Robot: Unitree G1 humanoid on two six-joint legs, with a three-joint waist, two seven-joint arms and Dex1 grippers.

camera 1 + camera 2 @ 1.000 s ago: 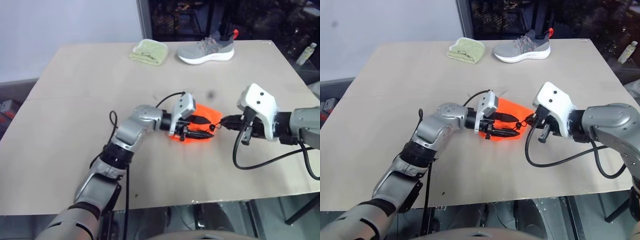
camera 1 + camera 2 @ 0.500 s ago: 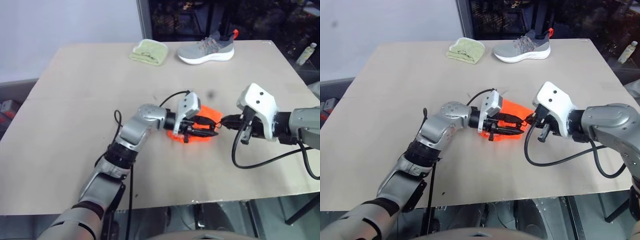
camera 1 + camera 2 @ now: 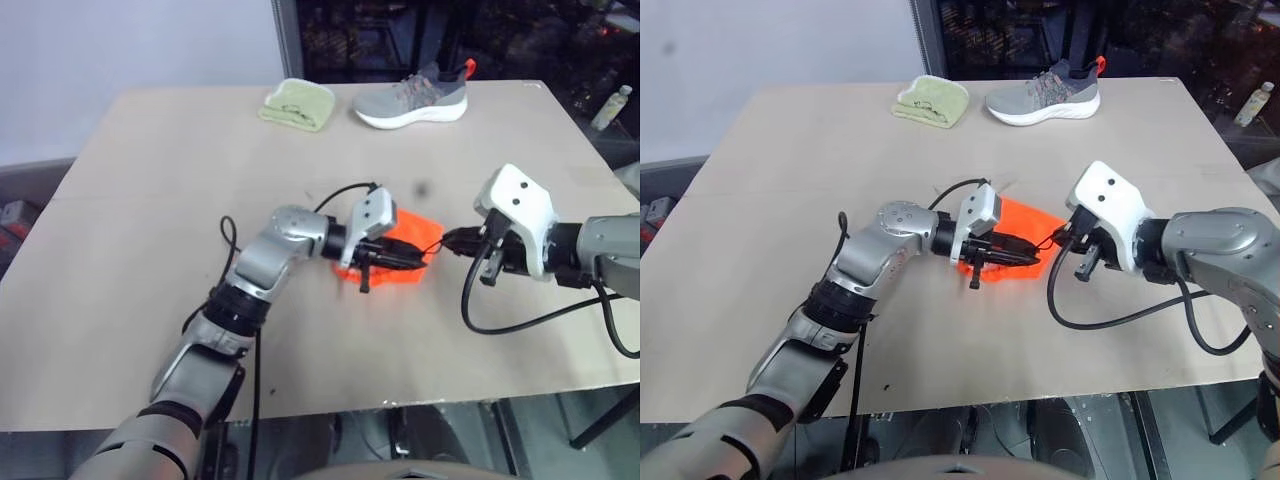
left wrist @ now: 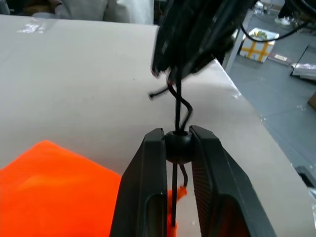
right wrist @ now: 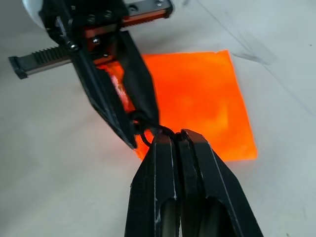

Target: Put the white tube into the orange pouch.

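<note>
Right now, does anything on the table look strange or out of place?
Nothing looks damaged or spilled. The orange pouch lies flat; left gripper pinches its cord's toggle bead, right gripper its cord.

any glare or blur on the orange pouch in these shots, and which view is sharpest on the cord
Right wrist view: the orange pouch glows almost blown-out. Left wrist view: cord bead between the left gripper's fingers is sharpest, the dark arm beyond is blurred. Eye views: soft, even light, no glare.

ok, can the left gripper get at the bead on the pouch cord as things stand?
Looks like yes: the left gripper has its fingers either side of the black bead on the cord, seemingly pinching it. The right gripper is shut on the cord just beyond, not blocking.
</note>
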